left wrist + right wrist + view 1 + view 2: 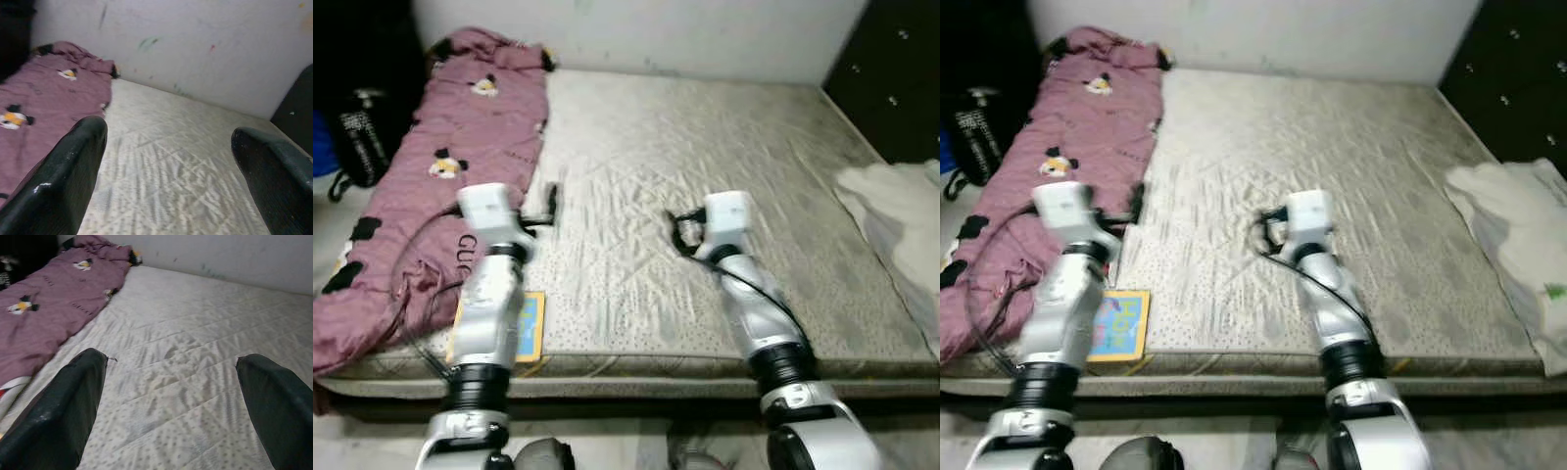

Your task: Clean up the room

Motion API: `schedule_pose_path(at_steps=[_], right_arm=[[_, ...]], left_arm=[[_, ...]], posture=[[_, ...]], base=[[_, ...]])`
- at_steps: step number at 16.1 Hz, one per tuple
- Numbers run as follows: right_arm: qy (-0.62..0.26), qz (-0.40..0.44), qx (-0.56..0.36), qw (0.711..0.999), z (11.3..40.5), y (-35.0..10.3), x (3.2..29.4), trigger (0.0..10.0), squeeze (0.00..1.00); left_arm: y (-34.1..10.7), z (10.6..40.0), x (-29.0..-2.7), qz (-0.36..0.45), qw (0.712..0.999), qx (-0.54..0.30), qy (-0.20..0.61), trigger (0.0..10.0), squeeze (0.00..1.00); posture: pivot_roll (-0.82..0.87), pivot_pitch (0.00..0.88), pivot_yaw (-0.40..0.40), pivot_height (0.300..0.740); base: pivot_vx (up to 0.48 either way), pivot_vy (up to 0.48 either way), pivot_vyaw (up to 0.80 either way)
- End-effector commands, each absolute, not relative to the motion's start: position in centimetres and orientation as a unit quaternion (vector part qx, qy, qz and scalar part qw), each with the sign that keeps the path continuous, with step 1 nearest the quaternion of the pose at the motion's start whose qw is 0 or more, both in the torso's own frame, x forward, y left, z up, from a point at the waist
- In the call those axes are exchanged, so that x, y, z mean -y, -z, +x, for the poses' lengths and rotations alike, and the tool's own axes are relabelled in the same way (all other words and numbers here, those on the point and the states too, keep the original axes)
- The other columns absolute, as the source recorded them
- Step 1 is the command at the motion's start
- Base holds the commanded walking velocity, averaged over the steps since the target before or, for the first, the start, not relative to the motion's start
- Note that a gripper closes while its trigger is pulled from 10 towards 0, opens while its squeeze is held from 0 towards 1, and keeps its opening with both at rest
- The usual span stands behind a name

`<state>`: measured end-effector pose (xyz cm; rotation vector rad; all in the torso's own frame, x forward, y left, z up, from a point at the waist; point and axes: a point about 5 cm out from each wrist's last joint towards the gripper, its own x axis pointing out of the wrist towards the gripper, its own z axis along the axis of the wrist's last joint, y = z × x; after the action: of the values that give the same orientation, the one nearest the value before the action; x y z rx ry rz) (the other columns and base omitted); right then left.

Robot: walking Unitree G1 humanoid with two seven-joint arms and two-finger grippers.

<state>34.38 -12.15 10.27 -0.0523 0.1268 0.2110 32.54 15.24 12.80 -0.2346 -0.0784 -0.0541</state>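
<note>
The robot stands at the foot of a bare mattress (pixel 705 196) and holds both arms out over it. The left gripper (pixel 166 161) hangs over the left part of the mattress, just beside a pink blanket (pixel 440 157) with little cartoon pictures on it. Its two black fingers are wide apart and hold nothing. The right gripper (pixel 171 396) hangs over the middle of the mattress. Its fingers are wide apart too, and they hold nothing.

The pink blanket lies long and crumpled along the left side of the mattress, up to the wall (pixel 656 29). A bright little book (pixel 1121 325) lies on the near left corner, close by the left arm. A white cloth (pixel 1518 235) sits on the right side of the bed. A black bag (pixel 362 132) sits on the left, beside the blanket.

It looks like the robot is at the start of a step: it is getting ready to pick something up. The blanket is the nearest thing to the left gripper, so that is likely the one. Next, the left gripper needs to move over to the blanket's edge, go down onto it, and pinch a fold. The blanket is soft and big, so one pinch may lift just a small bit of it.
</note>
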Motion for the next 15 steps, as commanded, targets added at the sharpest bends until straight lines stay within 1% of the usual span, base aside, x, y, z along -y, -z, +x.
schedule_pose_path(at_steps=[1,10,12,14,15], right_arm=[[-0.092,-0.029,-0.067,0.993,34.62,-10.41,13.22,10.0,0.0],[-0.099,-0.028,-0.077,0.992,34.62,-10.06,13.19,10.0,0.0],[-0.101,-0.029,-0.079,0.991,34.59,-9.96,13.14,10.0,0.0],[-0.104,-0.031,-0.08,0.991,34.56,-9.9,13.1,10.0,0.0],[-0.105,-0.031,-0.081,0.991,34.55,-9.87,13.11,10.0,0.0]], left_arm=[[-12.99,32.64,-14.27,-0.122,0.991,0.04,0.037,10.0,0.0],[-12.97,32.54,-14.35,-0.119,0.992,0.045,0.026,10.0,0.0],[-13.04,32.48,-14.45,-0.123,0.991,0.051,0.022,10.0,0.0],[-13.26,32.37,-14.25,-0.122,0.99,0.061,0.037,10.0,0.0],[-13.3,32.34,-14.11,-0.124,0.99,0.062,0.042,10.0,0.0]], posture=[[-0.01,0.0,-0.034,0.74],[-0.01,0.0,-0.035,0.74],[-0.01,0.0,-0.036,0.74],[-0.01,0.0,-0.035,0.74],[-0.01,0.0,-0.036,0.74]], base=[[0.0,0.461,0.0],[0.0,0.461,0.0],[0.0,0.0,0.0],[0.0,0.0,0.0],[0.274,0.0,0.0]])
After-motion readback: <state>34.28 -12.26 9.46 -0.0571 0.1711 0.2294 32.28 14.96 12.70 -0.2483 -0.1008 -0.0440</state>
